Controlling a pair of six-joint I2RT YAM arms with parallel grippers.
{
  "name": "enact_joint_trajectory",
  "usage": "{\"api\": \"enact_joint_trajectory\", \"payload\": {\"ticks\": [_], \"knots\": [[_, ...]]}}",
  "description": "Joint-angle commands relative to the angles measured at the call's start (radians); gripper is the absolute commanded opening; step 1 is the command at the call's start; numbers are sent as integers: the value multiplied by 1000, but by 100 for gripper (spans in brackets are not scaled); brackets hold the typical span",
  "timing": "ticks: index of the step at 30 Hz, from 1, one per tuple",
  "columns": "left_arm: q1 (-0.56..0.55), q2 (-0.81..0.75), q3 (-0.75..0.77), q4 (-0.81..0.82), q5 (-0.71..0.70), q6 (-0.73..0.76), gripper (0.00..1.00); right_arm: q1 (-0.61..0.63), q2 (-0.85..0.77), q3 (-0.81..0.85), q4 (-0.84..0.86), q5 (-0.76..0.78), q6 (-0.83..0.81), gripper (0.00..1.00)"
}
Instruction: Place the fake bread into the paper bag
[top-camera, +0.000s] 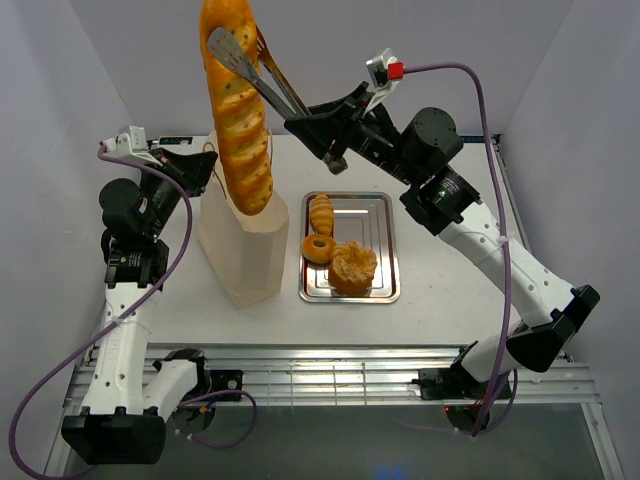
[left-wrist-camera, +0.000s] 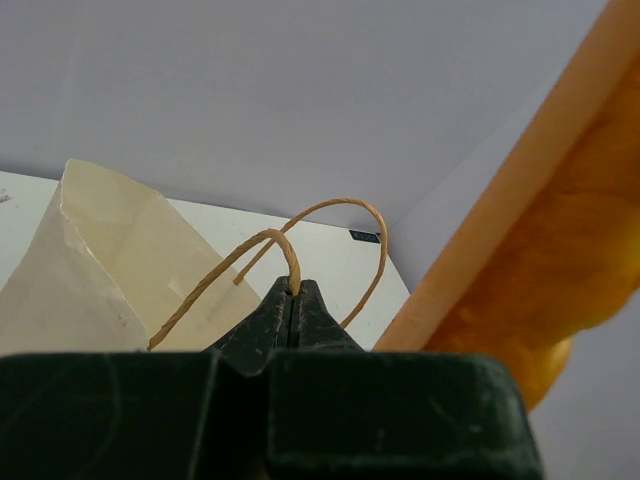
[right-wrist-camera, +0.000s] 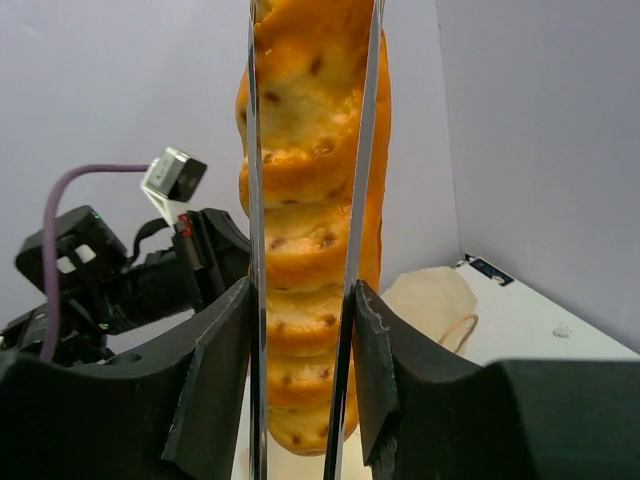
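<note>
A shallow silver rectangular metal tray (top-camera: 365, 215) lies on the white table (top-camera: 430, 300); slim metal tongs (top-camera: 250, 75) hang high, behind and left of the tray.

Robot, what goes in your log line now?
left gripper pinches cream paper bag's string handle; right gripper squeezes metal tongs on long golden baguette

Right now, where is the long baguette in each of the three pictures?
Top external: baguette upper centre, upright, lower end by the paper bag.
Left wrist: orange slab along the right edge.
Right wrist: centre, between the tongs blades.
Shared landmark: the paper bag, in all three.
</note>
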Motion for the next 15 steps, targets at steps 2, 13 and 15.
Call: {"api": "enact_joint_trajectory", "payload": {"ticks": [2,13,15], "knots": [[1,-59,-49,53,-10,-19,0,11,-38,-21,164,118,-48,8],[1,-85,-55,43,-44,-23,0,20,-84,-90,47,105,13,8],[2,-90,-64,53,-42,-34,0,19,-103,-122,27,92,34,8]]}}
